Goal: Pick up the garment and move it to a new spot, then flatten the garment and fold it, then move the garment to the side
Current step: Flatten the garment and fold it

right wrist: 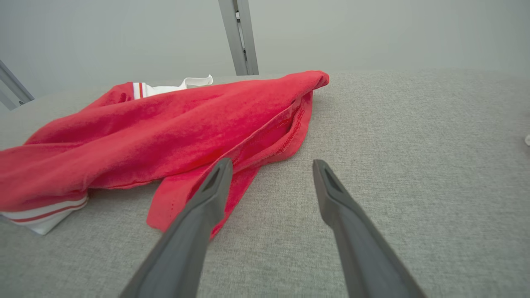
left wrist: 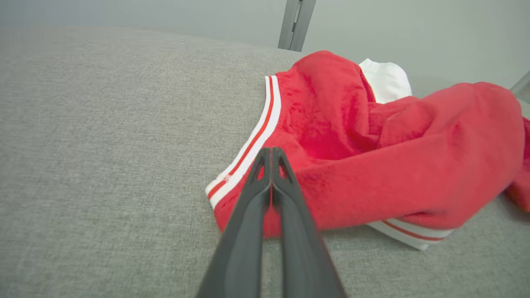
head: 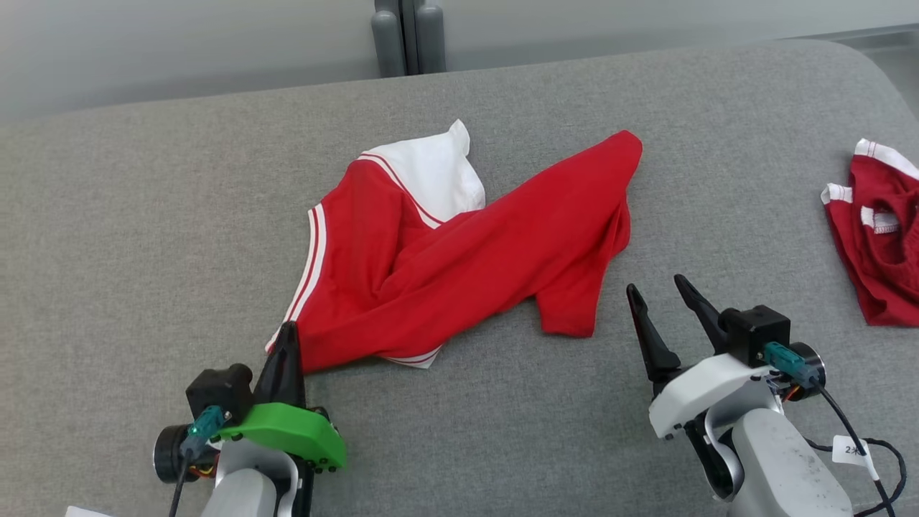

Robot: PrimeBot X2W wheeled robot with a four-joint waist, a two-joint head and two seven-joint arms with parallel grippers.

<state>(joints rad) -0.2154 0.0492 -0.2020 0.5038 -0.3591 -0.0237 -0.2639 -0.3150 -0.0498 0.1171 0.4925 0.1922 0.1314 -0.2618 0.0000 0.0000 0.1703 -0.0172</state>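
Note:
The garment, a red jersey with one white sleeve and red-white stripe trim, lies crumpled on the middle of the grey cushioned surface. My left gripper is at its near left corner. In the left wrist view the two fingers of the left gripper are pressed together on the red cloth beside the striped hem, and red shows between them. My right gripper stands open just right of the garment's near flap. In the right wrist view its left finger overlaps the edge of the red cloth, apart from it.
A smaller bunched red cloth with white trim lies at the right edge of the surface. A grey post rises behind the far edge. Bare grey fabric spreads to the left and front of the garment.

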